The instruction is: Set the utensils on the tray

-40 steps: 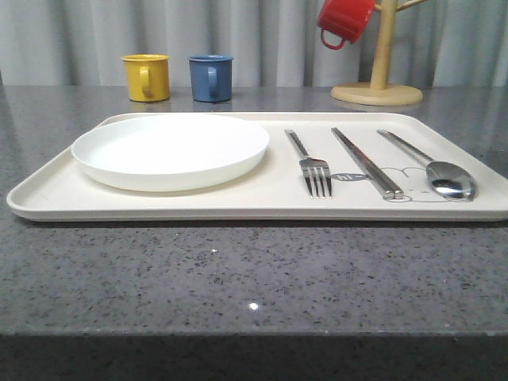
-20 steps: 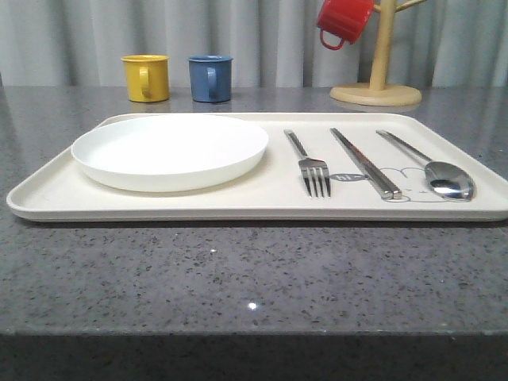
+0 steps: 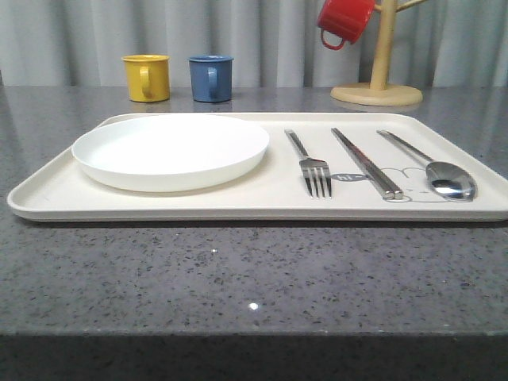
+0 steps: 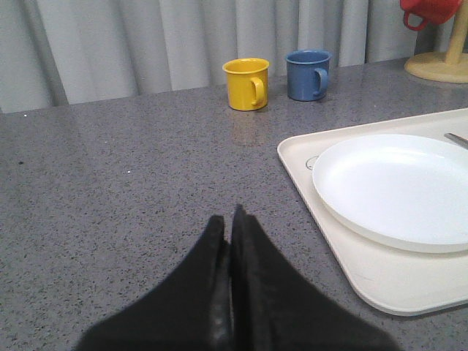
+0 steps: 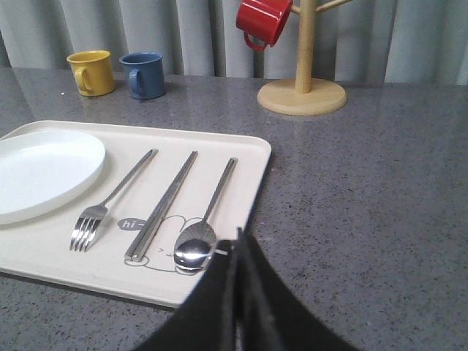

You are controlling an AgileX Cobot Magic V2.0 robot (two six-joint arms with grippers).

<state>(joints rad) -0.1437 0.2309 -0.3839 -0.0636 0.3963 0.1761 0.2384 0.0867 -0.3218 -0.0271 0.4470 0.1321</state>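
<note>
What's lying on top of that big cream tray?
On the tray lie a white plate, a fork, a pair of chopsticks and a spoon, side by side. The chopsticks and spoon partly cover a drawing; whatever is under the plate is hidden.

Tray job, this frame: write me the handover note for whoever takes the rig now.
Left hand: shut, empty, over bare table left of the tray.
Right hand: shut, empty, by the tray's near right edge, close to the spoon.
On the tray: plate at left, then fork, chopsticks, spoon.
Done: everything looks placed.
Left: nothing obvious; mugs stay off the tray.
</note>
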